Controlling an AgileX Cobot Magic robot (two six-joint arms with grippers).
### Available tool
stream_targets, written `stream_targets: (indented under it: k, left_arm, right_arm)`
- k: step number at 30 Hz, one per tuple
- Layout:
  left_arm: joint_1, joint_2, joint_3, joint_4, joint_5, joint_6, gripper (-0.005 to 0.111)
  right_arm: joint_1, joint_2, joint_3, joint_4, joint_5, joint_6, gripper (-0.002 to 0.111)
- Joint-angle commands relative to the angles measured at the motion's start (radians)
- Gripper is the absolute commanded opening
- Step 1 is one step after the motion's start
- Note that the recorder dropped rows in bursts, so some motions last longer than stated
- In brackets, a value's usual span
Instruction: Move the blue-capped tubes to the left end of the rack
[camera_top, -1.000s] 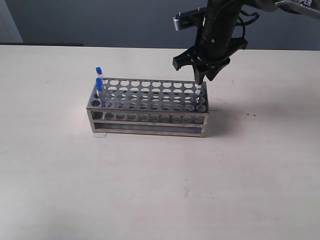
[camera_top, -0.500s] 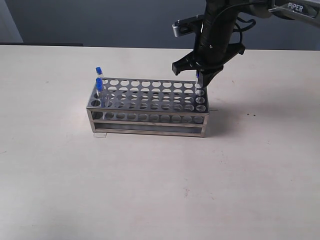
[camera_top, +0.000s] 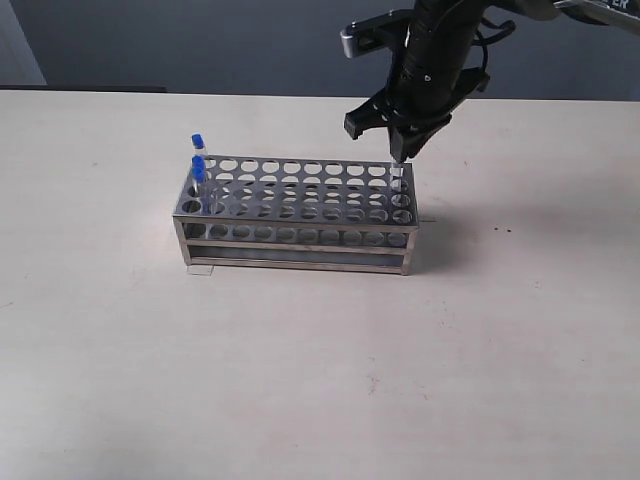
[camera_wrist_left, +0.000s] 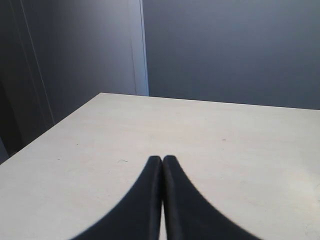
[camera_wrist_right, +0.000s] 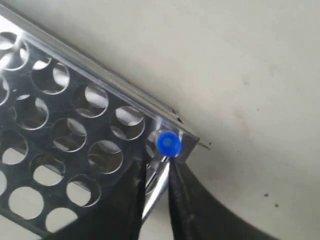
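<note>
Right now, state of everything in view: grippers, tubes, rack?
left gripper: shut, empty, over the table.
right gripper: above the right end of the rack, jaws narrowly apart, grip unclear.
two blue-capped tubes: upright in holes at the rack's left end.
third blue-capped tube: in the right-end corner hole, cap just beyond the right gripper.
rack: standing on the table, most holes empty.

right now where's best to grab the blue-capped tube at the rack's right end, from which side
I'd pinch the blue-capped tube at its cap, coming straight down: it stands upright in a corner hole of the rack, so only its top is clear.
</note>
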Motion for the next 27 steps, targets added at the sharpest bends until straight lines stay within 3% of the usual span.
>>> stream_targets:
  k: [1, 4, 11, 18, 27]
  left_arm:
    - [-0.006, 0.003, 0.003, -0.005, -0.004, 0.000, 0.000]
    - [-0.006, 0.003, 0.003, -0.005, -0.004, 0.000, 0.000]
    - [-0.006, 0.003, 0.003, -0.005, -0.004, 0.000, 0.000]
    - [-0.006, 0.003, 0.003, -0.005, -0.004, 0.000, 0.000]
    - [-0.006, 0.003, 0.003, -0.005, -0.004, 0.000, 0.000]
  right_arm:
    - [-0.004, -0.013, 0.001, 0.034, -0.009, -0.030, 0.040]
    - [-0.004, -0.013, 0.001, 0.032, -0.028, -0.030, 0.041]
    - [-0.004, 0.001, 0.001, 0.026, -0.106, -0.028, 0.027]
    - [-0.004, 0.001, 0.001, 0.014, -0.140, -0.028, -0.001]
    - [-0.004, -0.024, 0.001, 0.021, -0.132, -0.028, -0.001]
